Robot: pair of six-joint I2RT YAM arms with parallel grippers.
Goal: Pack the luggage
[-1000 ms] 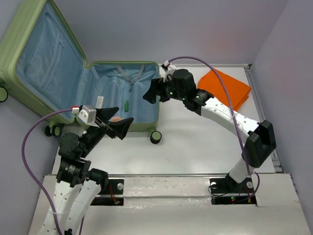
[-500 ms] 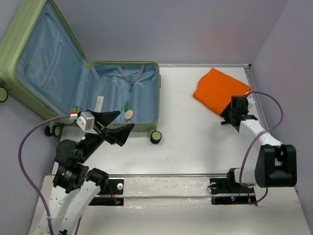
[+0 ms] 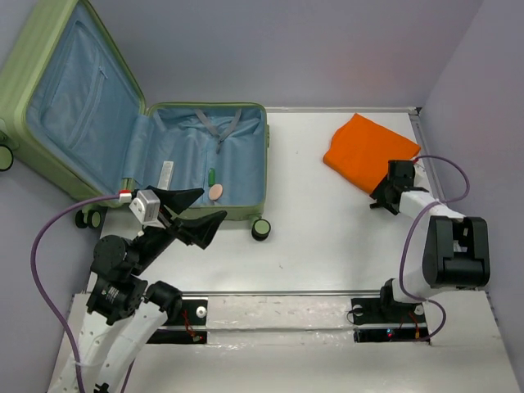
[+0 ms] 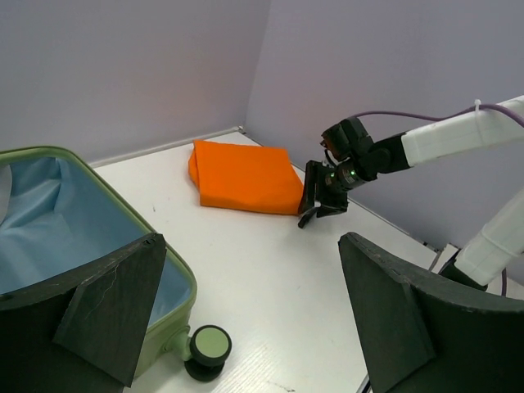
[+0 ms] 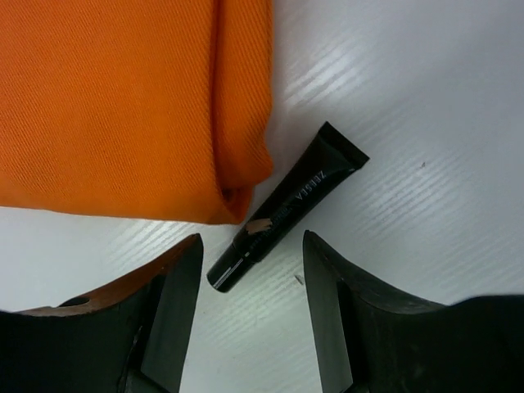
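1. The light-green suitcase [image 3: 70,98] lies open at the far-left corner of the counter [image 3: 327,237], with its lid leaning back. It hasn't budged in the last second.
2. The folded orange cloth [image 3: 368,151] sits at the far right. It hasn't shifted either and is not yet packed.
3. The right gripper [image 5: 250,246] is the big change. A second ago it hung at the suitcase's right edge, and it has since swung across to the cloth's near corner, moving only slightly in the last half-second. Its jaws are parted and empty, straddling the cap end of a tube.
4. The left gripper [image 3: 199,208] hovers by the suitcase's near rim, barely moved. Its jaws are wide and hold nothing.
5. The black tube [image 5: 286,205] lies flat just beside the cloth's fold — I'd judge it the next pick.
6. A small pink oval [image 3: 216,191] already rests on the blue lining, so packing has begun.
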